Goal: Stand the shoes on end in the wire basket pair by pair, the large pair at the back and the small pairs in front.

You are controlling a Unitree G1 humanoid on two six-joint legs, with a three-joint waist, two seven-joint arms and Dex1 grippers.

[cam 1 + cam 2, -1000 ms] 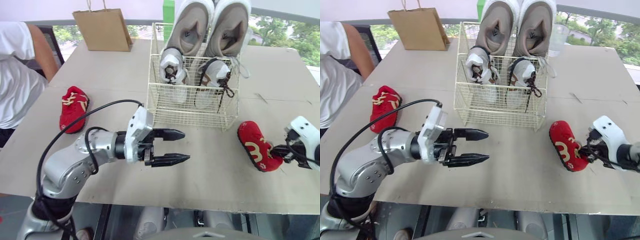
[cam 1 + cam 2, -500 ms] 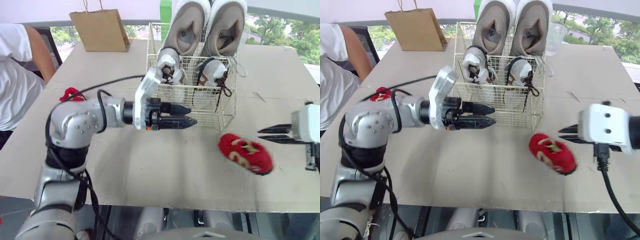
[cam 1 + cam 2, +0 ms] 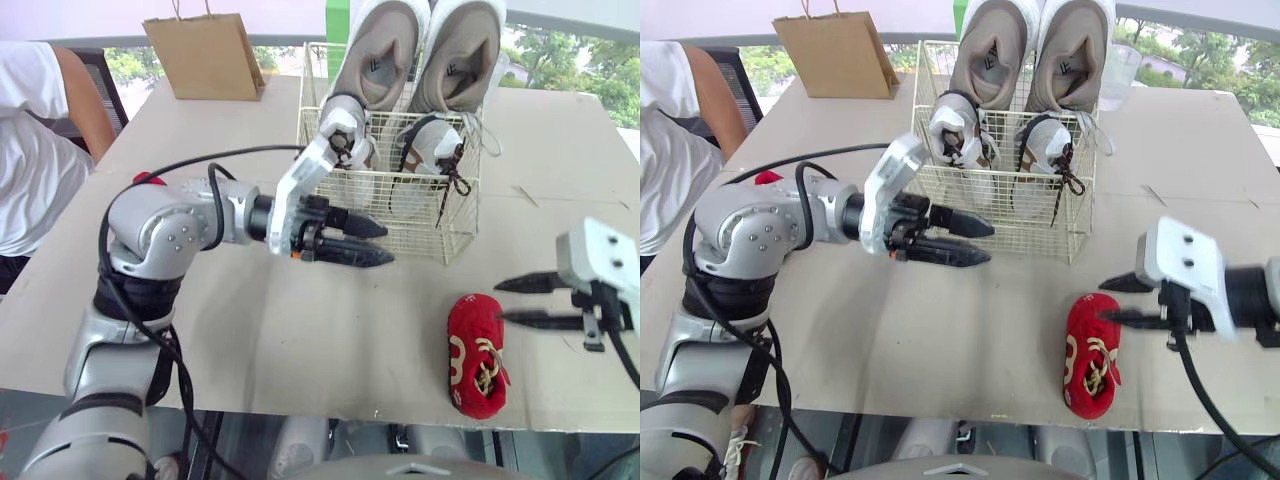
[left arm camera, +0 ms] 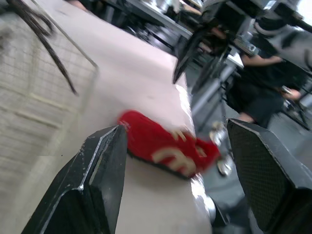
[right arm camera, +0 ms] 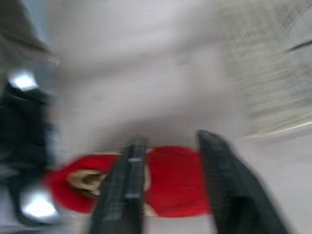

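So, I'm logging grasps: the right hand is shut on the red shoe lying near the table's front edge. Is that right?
Not quite. The right hand is open, not shut on the red shoe, which lies loose near the table's front edge; the left eye view shows it.

Wire basket [image 3: 380,215]: thin metal wire, cream coating, slight sheen. Big shoes [image 3: 375,55]: grey-beige cloth, matt (suede-like). Red shoe [image 3: 476,345]: fuzzy cloth, pale laces. Paper bag [image 3: 205,58]: brown paper, matt. Table [image 3: 300,330]: dull, smooth beige board. Left gripper [image 3: 386,246]: black fingers, cross-hatched pads [image 4: 261,165].
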